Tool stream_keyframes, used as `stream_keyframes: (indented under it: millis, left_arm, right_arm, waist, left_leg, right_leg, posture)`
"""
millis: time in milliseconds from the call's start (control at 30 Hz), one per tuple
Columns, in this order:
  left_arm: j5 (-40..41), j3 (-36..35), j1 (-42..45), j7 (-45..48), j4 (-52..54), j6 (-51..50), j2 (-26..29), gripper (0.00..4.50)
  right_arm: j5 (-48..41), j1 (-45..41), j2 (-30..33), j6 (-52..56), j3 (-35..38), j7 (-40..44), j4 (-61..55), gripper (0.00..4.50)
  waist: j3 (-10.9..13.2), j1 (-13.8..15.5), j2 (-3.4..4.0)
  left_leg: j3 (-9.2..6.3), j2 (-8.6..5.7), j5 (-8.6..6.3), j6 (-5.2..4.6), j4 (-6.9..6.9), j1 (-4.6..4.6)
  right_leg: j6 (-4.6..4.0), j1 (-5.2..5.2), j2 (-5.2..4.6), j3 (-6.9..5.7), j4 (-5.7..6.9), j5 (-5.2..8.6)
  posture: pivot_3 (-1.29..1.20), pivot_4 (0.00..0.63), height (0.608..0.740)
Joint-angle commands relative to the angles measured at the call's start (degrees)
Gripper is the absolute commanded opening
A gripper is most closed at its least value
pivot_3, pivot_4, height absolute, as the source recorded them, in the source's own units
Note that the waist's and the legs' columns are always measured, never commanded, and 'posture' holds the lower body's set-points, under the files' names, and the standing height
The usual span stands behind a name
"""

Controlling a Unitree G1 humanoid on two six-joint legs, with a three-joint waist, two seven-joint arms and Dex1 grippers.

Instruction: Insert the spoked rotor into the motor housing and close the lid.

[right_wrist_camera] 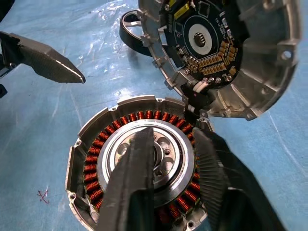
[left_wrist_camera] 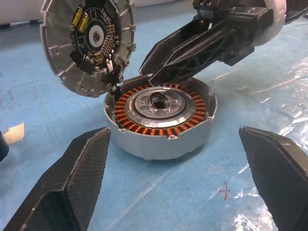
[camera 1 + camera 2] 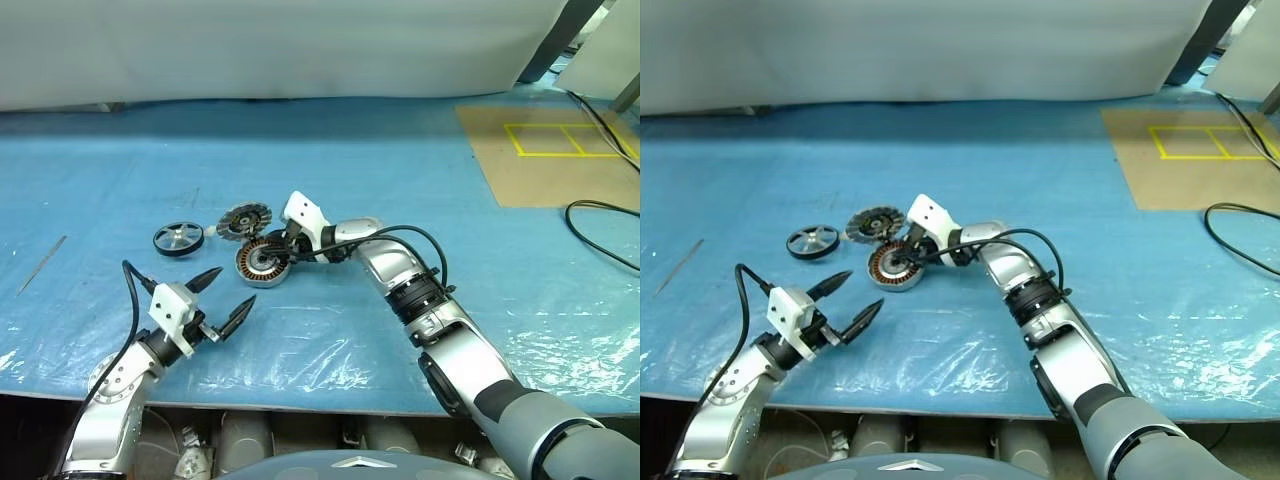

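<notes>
Motor housing (image 3: 262,262) on blue sheet (image 3: 400,180), copper windings showing, silver hub at centre; lid (image 3: 245,217) tilted up at its far edge, circuit face showing. Right gripper (image 1: 166,159) over housing, fingers narrow, tips at centre hub; hold unclear. Spoked rotor (image 3: 178,238) flat on sheet, left of lid, apart from both grippers. Left gripper (image 3: 225,297) wide, empty, near housing, pointing toward it
</notes>
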State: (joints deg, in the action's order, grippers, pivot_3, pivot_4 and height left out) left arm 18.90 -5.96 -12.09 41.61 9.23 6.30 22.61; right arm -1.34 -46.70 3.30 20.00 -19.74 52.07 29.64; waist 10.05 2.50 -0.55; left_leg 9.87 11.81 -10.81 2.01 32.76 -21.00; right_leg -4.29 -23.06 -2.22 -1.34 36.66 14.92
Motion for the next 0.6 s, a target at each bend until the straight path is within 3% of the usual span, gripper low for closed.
stream_keyframes:
  millis: [33, 600]
  left_arm:
    - [0.11, -0.04, -0.02, 0.10, 1.47, 0.12, 0.67, 4.50]
    - [0.07, -0.15, 0.43, 0.55, 0.76, 0.34, 0.84, 4.50]
  right_arm:
    - [-0.67, 0.29, -1.09, 0.05, -0.08, 0.07, -1.92, 0.03]
    - [5.46, 1.05, -0.66, -2.31, -4.02, -4.09, 2.41, 0.03]
  waist:
    - [0.00, -0.04, 0.00]
    - [-0.01, -0.04, 0.01]
  left_leg:
    - [0.00, 0.00, 0.00, 0.00, 0.00, 0.00]
    - [0.00, 0.00, 0.00, 0.00, 0.00, 0.06]
  right_leg:
    - [0.00, 0.00, 0.00, 0.00, 0.00, 0.00]
    - [0.00, 0.02, 0.00, 0.00, 0.03, 0.00]
  posture:
    - [0.00, 0.150, 0.740]
    - [0.00, 0.150, 0.740]
